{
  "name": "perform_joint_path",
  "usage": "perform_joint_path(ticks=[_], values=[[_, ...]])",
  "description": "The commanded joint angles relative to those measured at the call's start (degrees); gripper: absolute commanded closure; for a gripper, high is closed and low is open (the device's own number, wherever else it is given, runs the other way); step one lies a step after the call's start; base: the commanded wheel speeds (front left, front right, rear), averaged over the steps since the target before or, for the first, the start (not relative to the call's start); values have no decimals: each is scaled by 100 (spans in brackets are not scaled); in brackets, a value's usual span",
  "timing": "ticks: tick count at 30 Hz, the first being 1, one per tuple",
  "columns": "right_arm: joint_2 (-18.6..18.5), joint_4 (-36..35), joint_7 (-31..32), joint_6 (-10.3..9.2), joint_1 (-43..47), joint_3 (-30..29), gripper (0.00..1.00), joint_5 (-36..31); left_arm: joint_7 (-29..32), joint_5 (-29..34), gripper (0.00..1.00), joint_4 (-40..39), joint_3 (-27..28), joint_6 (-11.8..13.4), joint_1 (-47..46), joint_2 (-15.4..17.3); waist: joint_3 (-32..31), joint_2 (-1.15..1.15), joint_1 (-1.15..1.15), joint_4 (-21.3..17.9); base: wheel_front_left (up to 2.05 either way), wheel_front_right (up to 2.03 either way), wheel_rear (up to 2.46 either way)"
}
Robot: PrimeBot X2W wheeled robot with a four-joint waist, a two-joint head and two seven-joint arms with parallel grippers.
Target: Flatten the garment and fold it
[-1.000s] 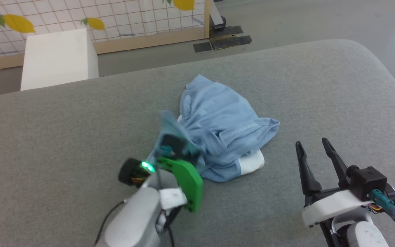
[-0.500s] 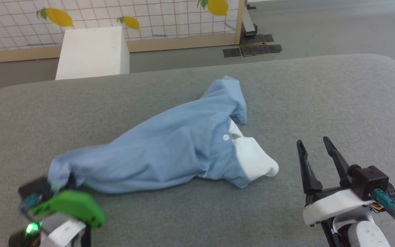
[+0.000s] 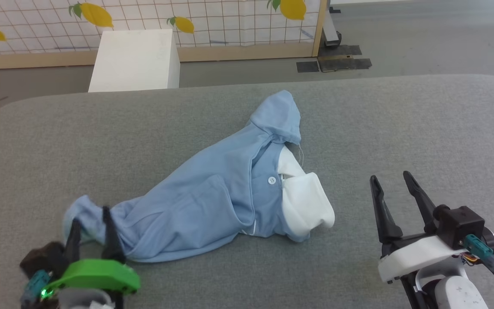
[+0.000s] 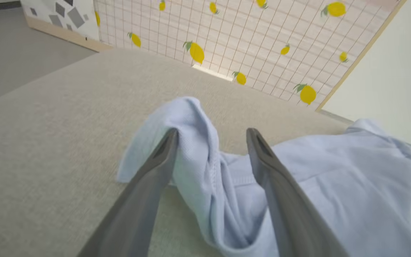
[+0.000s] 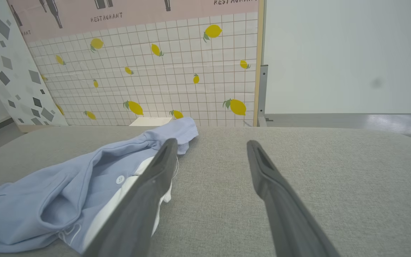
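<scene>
My left pincer stands spread, the shirt lying loose by one bunched tip between its fingers, not pinched. From there the shirt runs away and rightward across the surface — long axis diagonal. My right pincer, spread too, sits beside the white collar end, apart — I judge left nearer.

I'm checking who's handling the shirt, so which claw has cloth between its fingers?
The left claw, with the green mount: a fold of blue shirt sits between its open fingers. The right claw stands clear of it.
</scene>
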Motion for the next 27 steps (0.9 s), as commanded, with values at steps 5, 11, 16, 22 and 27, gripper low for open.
perform_joint_path(ticks=[5, 11, 16, 22, 27], values=[[1, -50, 70, -9, -61, 119, 0, -26, -219, 660, 0, -263, -439, -519, -432, -324, -41, 0, 0, 58, 0, 0, 0], [1, -74, 95, -9, -59, 163, 0, -7, -140, 1343, 0, 282, -1393, -1070, -806, -494, -2, 0, 0, 59, 0, 0, 0], [1, -65, 94, -9, -84, 209, 0, 29, 517, 1796, 0, 901, -2128, -1374, -1422, -526, 105, 0, 0, -11, 0, 0, 0], [1, -7, 52, -9, -142, 225, 0, 72, 1567, 1992, 0, 1406, -2530, -1601, -2060, -484, 222, 0, 0, -147, 0, 0, 0], [1, 50, 3, -9, -191, 260, 0, 105, 2044, 2053, 0, 1600, -2428, -1402, -2675, -526, 304, 0, 0, -284, 0, 0, 0]])
